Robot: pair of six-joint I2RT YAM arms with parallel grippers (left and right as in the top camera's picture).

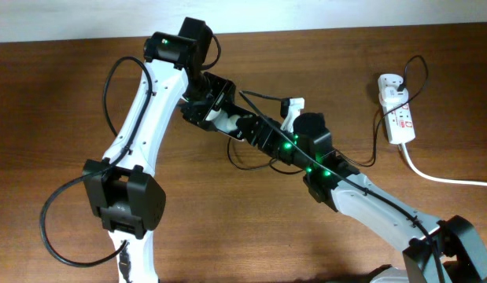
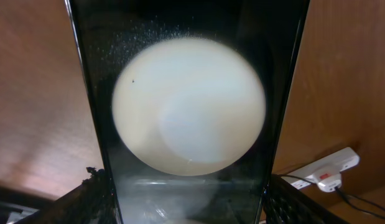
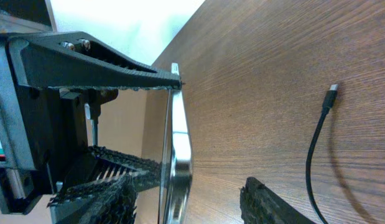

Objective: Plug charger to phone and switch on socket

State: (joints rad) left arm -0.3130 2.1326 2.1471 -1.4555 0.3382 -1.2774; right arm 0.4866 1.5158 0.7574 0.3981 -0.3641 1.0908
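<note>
Step in hand, as I read it: passing the phone (image 2: pixel 189 124) from the left gripper to the right, with the cable not yet picked up. Left gripper (image 2: pixel 183 186) is clamped across the phone's width, serrated black pads against both long edges. Right gripper (image 3: pixel 189 193) is spread wide with its ribbed fingers (image 3: pixel 273 202) either side of the phone's thin edge; it grips nothing that I can see. The phone is held up clear of the table (image 3: pixel 292 50). The charger (image 3: pixel 312 155) lies loose on the wood below the phone and apart from it, its connector tip (image 3: pixel 332 90) free. The socket (image 1: pixel 398 118) is well apart from the phone, with the white adapter (image 1: pixel 391 85) seated in it; switch state not readable. Next move likely calls for the right gripper to close on the phone and the left to let go; there is little margin. Materials: glossy glass face throwing one big round glare, rounded metallic rim, thin limp black cable, hard white plastic strip, matte grained wood.
</note>
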